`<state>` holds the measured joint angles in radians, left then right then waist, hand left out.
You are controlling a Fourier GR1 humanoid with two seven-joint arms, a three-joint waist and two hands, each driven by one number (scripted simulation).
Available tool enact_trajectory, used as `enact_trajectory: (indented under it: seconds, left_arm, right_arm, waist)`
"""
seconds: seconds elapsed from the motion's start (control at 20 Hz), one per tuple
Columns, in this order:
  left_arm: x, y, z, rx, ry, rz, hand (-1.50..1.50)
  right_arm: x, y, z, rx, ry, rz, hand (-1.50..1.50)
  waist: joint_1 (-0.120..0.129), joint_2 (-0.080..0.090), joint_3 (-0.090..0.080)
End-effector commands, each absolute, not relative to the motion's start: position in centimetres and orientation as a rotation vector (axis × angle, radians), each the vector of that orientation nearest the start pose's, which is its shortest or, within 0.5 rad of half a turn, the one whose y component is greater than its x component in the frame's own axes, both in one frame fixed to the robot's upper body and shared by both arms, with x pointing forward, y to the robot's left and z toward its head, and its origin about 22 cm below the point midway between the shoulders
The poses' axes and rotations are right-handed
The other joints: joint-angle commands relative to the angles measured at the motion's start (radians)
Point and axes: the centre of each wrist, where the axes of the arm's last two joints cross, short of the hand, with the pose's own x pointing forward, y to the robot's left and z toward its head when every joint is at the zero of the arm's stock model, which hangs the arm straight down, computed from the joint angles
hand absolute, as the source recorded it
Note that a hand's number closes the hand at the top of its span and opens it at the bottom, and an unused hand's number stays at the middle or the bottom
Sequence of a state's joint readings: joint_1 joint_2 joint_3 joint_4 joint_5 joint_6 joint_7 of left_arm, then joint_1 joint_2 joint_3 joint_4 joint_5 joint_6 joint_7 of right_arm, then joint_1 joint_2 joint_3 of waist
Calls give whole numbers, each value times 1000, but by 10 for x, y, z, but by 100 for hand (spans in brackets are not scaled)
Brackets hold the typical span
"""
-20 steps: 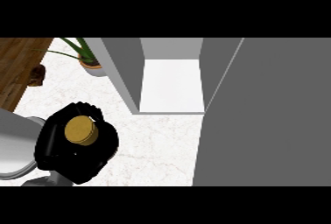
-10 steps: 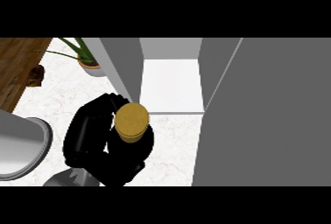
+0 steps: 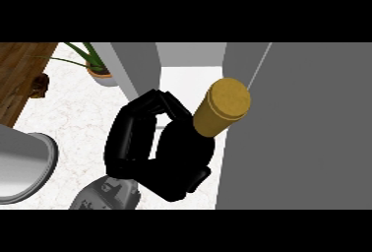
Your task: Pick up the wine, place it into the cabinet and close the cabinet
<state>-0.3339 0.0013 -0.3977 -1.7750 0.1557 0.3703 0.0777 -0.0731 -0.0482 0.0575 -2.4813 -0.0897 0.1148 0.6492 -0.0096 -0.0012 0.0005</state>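
Over the last second I am carrying the wine (image 3: 222,107) from the lower left of the frame toward the centre, so it is now reaching the open cabinet (image 3: 190,81); insertion, I judge, is next. The robot hand (image 3: 156,147), the left one, is curling around the dark bottle, fingers wrapped, its cork-coloured top tilting right above the white worktop (image 3: 73,115).

You're looking down on a white marbled worktop (image 3: 73,113). A wooden surface (image 3: 22,74) runs along its far left edge, and a potted plant (image 3: 98,74) stands near its far edge. A grey rounded rim, possibly a sink (image 3: 29,167), sits at its left edge.
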Motion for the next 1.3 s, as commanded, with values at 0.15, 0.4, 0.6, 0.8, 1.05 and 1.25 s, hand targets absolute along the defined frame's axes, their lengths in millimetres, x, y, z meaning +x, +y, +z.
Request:
enact_trajectory:
  seconds: [0.15,0.4,0.6,0.8,1.05,1.25]
  left_arm:
    - [273,69,130,-296,-1895,27,150]
    - [288,50,137,-215,-1925,15,150]
    - [280,47,104,-183,-1950,1,150]
    - [290,52,126,-233,-1934,24,150]
    - [297,58,105,-241,-1898,97,150]
    - [308,62,86,-227,-1887,107,150]
  right_arm:
    - [124,-224,213,221,-1924,238,-150]
    - [125,-219,218,232,-1937,267,-150]
    - [123,-232,207,207,-1944,271,-150]
    - [118,-219,217,203,-1926,287,-150]
    - [122,-228,212,206,-1947,265,-150]
    - [139,-206,213,188,-1918,267,-150]
  waist:
    - [-5,0,0]
    - [-6,0,0]
    - [-12,1,0]
    - [-1,-1,0]
    - [-5,1,0]
    - [3,1,-1]
